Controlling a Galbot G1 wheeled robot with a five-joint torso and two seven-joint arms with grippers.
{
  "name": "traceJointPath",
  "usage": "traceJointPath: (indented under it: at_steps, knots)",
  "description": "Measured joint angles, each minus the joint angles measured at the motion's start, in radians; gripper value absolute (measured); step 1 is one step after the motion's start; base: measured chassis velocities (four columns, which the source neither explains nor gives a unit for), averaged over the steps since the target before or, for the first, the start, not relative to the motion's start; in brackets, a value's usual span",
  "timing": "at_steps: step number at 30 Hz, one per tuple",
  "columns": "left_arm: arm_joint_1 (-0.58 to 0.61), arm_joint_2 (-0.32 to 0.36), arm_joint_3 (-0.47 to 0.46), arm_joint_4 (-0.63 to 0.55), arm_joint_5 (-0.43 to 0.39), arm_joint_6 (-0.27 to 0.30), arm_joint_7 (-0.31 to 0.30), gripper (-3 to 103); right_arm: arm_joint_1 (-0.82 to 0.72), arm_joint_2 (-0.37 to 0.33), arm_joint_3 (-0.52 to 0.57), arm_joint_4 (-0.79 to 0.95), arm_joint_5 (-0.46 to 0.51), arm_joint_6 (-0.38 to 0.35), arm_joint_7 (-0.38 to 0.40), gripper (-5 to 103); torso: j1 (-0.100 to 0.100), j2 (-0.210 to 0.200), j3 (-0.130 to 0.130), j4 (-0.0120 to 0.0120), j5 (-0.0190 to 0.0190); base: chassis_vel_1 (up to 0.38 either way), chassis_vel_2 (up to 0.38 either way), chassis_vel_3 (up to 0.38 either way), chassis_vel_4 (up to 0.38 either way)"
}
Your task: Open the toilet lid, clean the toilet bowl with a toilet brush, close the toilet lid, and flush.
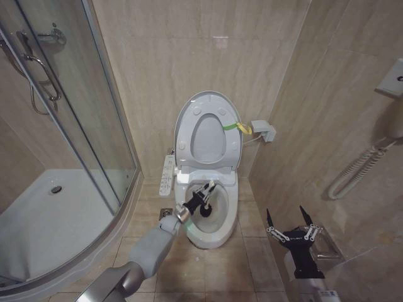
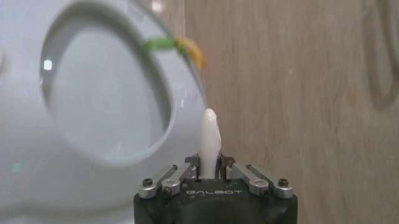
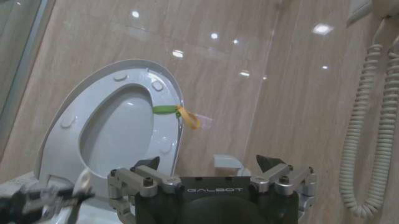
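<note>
The toilet lid (image 1: 186, 114) stands raised against the wall, with the seat ring up in front of it and a yellow-green band (image 1: 237, 127) on its edge. Below them the white toilet bowl (image 1: 208, 234) lies uncovered. My left gripper (image 1: 203, 196) hangs over the bowl, shut on the thin white handle of the toilet brush (image 1: 210, 186). The left wrist view shows that handle (image 2: 210, 135) sticking up between the closed fingers, with the raised lid (image 2: 25, 154) behind. The brush head is down in the bowl. My right gripper (image 1: 286, 217) waits open near the right wall, facing the lid (image 3: 100, 88).
A curved glass shower enclosure (image 1: 82, 126) with a white tray (image 1: 50, 214) fills the left. A control panel (image 1: 167, 174) sits at the seat's left side and a floor drain (image 1: 165, 212) lies beside the bowl. A coiled cord (image 1: 359, 167) hangs on the close right wall.
</note>
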Motion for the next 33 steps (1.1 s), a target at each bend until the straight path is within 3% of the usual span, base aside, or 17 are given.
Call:
traceJointPath:
  at_steps: [2,8,16,24,28,33]
  knots:
    - [0.029,0.017,0.027,-0.094,0.000,0.017,-0.019,21,0.000,0.000,0.000,0.000,0.000,0.000,0.000,100,0.000,0.000,0.000,0.0000,0.0000,0.000,0.000,0.000,0.000]
    - [0.066,0.005,0.069,-0.129,0.005,0.021,-0.025,21,0.000,0.000,0.000,0.000,0.000,0.000,0.000,100,0.000,0.000,0.000,0.0001,0.0000,0.000,0.000,0.000,0.000]
    - [0.078,-0.039,0.068,-0.034,0.027,0.001,-0.010,21,0.000,0.000,0.000,0.000,0.000,0.000,0.000,100,0.000,0.000,0.000,0.0001,0.0001,0.000,0.000,0.000,0.000]
    - [0.020,-0.033,0.001,0.124,0.010,-0.009,0.026,21,0.000,0.000,0.000,0.000,0.000,0.000,0.000,100,0.000,0.000,0.000,0.0002,0.0000,0.000,0.000,0.000,0.000]
    - [0.004,-0.025,-0.023,0.134,0.011,-0.011,0.030,21,0.000,0.000,0.000,0.000,0.000,0.000,0.000,100,0.000,0.000,0.000,0.0002,0.0000,0.000,0.000,0.000,0.000]
    - [0.016,0.016,-0.040,-0.013,0.036,-0.017,0.013,21,0.000,0.000,0.000,0.000,0.000,0.000,0.000,100,0.000,0.000,0.000,0.0000,0.0000,0.000,0.000,0.000,0.000]
